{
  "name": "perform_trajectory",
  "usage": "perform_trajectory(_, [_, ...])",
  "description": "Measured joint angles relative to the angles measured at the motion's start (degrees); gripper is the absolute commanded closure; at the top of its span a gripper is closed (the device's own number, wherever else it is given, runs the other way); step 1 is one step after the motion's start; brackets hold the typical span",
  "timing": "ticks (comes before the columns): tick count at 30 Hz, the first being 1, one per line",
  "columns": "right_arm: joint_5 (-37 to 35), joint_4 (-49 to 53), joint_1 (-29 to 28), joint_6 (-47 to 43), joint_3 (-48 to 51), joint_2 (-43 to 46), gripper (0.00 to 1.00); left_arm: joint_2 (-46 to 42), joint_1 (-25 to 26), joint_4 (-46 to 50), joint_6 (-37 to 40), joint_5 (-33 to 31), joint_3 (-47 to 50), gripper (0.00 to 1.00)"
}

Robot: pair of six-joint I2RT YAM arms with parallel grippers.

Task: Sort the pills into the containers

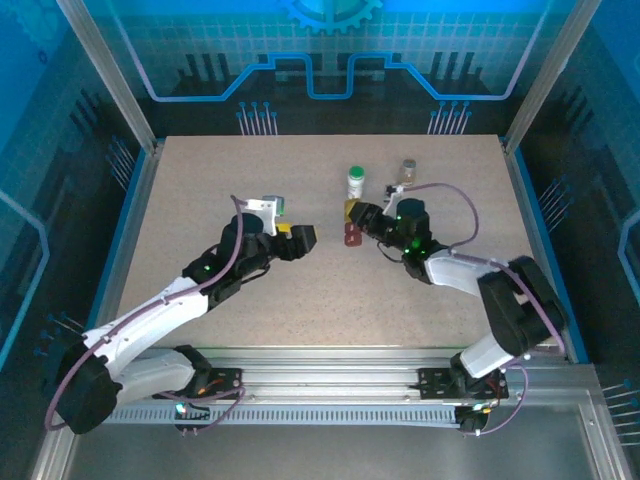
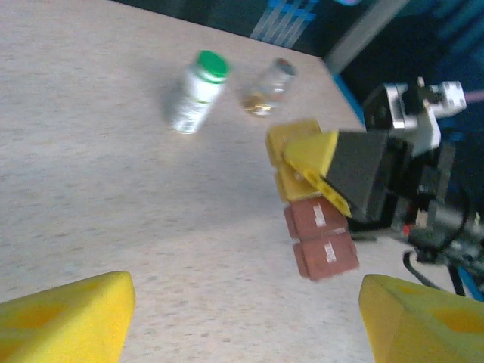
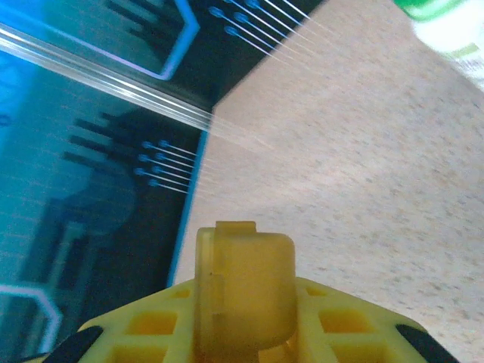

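The pills form one short strip, a yellow piece (image 1: 351, 209) joined to a dark red-brown piece (image 1: 351, 236). My right gripper (image 1: 363, 219) is shut on the yellow end (image 3: 243, 283), and the red-brown end (image 2: 321, 238) hangs free well above the table. To the strip's left, apart from it, my left gripper (image 1: 306, 240) is open with nothing between its yellow fingertips (image 2: 68, 318). The containers stand upright behind the strip: a white bottle with a green cap (image 1: 356, 181) (image 2: 195, 94) and a shorter amber vial with a grey cap (image 1: 407, 172) (image 2: 268, 88).
The speckled tabletop (image 1: 210, 200) is bounded by blue rails and a metal frame. A purple cable (image 1: 455, 195) loops over the right arm. The white bottle's green cap (image 3: 442, 11) shows at the top right of the right wrist view.
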State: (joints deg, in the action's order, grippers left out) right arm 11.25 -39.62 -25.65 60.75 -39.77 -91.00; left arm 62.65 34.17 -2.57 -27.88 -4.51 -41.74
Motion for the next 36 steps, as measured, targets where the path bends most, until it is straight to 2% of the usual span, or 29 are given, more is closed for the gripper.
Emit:
perform_trajectory(6, [-5.0, -7.1, -4.5, 4.4, 2.1, -14.2, 0.86, 0.0, -0.7, 3.1, 0.0, -3.6, 1.4, 0.22])
perform_trajectory(8, [-6.6, -8.9, -5.4, 5.3, 2.5, -16.7, 0.81, 0.0, -0.8, 3.7, 0.0, -3.9, 1.4, 0.22])
perform_trajectory(13, [-10.5, -11.5, -6.6, 5.2, 3.1, -17.6, 0.63, 0.0, -1.0, 3.8, 0.0, -4.3, 2.0, 0.22])
perform_trajectory(19, [-14.1, -13.2, -6.8, 4.3, 5.4, -16.7, 0.53, 1.2, -1.0, 3.8, 0.0, -4.3, 2.5, 0.22])
perform_trajectory(21, [-15.0, -13.2, -6.8, 3.9, 6.7, -15.6, 0.53, 1.5, -1.0, 3.8, 0.0, -4.3, 2.5, 0.22])
perform_trajectory(27, [-15.3, -9.6, -4.2, 1.6, 10.1, -11.3, 0.61, 2.2, -1.0, 3.8, 0.0, -4.3, 2.5, 0.23])
perform_trajectory(33, [-13.1, -0.4, -0.5, -3.6, 9.7, -5.5, 0.62, 4.3, -1.0, 3.8, 0.0, -4.0, 2.5, 0.24])
perform_trajectory(36, [-12.0, 8.2, 0.0, -8.2, 7.0, -1.0, 0.62, 6.4, -0.9, 4.2, 0.0, -3.0, 1.7, 0.25])
